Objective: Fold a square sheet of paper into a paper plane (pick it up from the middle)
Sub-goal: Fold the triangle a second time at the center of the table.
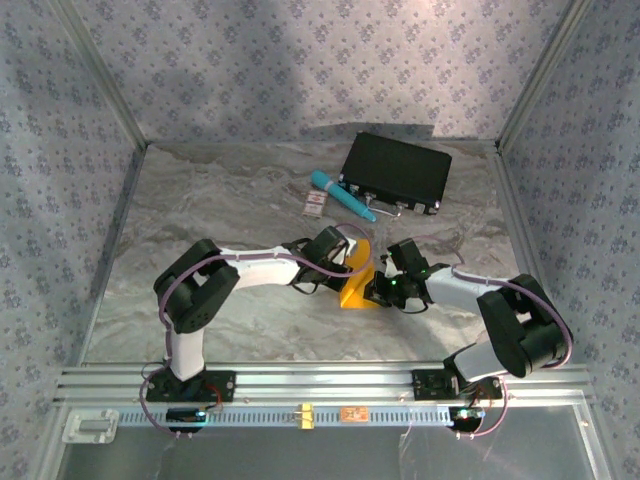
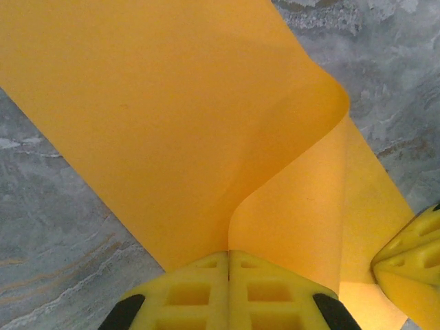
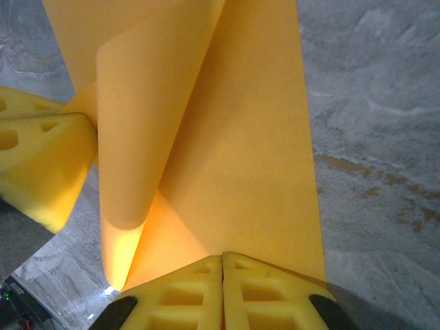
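Item: square sheet of paper [image 1: 357,280], orange-yellow, mid-table [image 1: 200,210], bowed into a loose curl. Left gripper [image 2: 229,265] and right gripper [image 3: 222,267] are each clamped on one of its edges. Step, as judged: first centre fold. Next move calls for matching the edges, then pressing the crease flat.

Square sheet of paper [image 2: 172,124], edges off-frame

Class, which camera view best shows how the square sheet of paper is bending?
The left wrist view: the square sheet of paper spreads wide there, one layer curling over in a soft loop. The right wrist view shows that curl from the opposite side. In the top external view it is a small orange patch.
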You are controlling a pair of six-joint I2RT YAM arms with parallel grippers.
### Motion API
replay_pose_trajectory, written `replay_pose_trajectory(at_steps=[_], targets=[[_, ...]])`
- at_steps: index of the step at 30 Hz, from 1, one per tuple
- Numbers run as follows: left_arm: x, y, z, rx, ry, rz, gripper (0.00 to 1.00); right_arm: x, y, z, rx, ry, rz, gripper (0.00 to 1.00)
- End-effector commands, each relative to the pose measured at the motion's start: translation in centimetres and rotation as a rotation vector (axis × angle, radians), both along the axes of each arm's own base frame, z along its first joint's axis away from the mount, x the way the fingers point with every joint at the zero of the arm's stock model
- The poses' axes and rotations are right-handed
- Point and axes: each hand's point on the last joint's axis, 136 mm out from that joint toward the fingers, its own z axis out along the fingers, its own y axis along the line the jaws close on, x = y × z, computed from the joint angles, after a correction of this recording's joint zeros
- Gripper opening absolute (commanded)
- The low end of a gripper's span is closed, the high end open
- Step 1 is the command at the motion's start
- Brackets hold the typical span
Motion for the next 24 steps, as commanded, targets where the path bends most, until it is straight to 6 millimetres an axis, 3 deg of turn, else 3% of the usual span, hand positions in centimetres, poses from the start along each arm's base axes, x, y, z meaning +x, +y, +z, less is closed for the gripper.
replay_pose_trajectory(at_steps=[1,24], targets=[[0.2,0.6,-0.8,0.029,0.012,0.003,0.00,-1.2,-1.6,-1.6,-0.077,0.052,-0.014,0.08],[0.0,0.5,-1.8,0.040,0.034,0.005,0.00,-0.9,-1.5,-1.0,-0.062,0.032,-0.014,0.09]])
